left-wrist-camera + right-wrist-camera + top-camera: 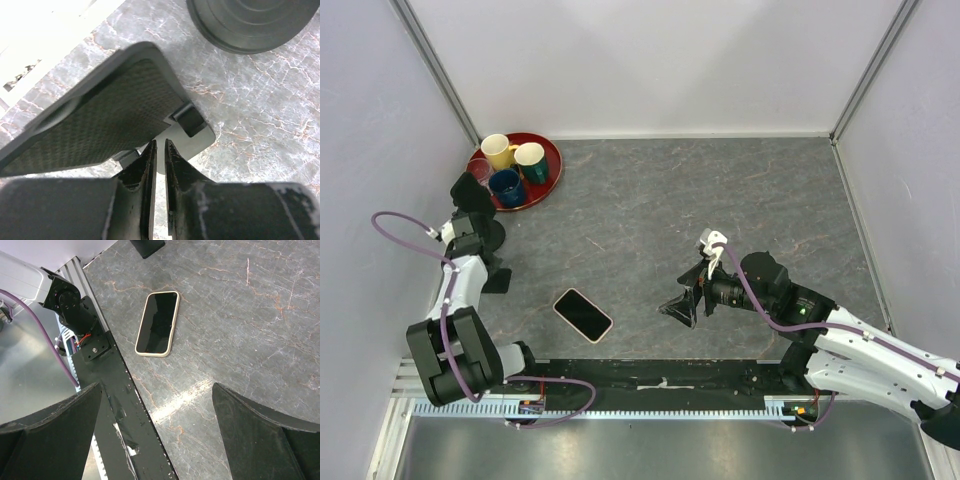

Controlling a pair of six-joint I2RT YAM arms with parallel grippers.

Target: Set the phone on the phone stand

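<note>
Phone lying flat, stand way over on the left

The black-screened phone with a cream rim lies face up on the grey marbled table near the front rail, apart from the small matte black phone stand. Left gripper has its fingers almost pressed together right at the stand's base, can't tell if they touch it. Right gripper is spread wide and empty, just right of the phone.

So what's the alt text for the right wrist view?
A phone with a dark screen and pale rim lies flat on a grey marbled table. The right arm's two black jaws stand wide open in the bottom corners, apart from it.
</note>
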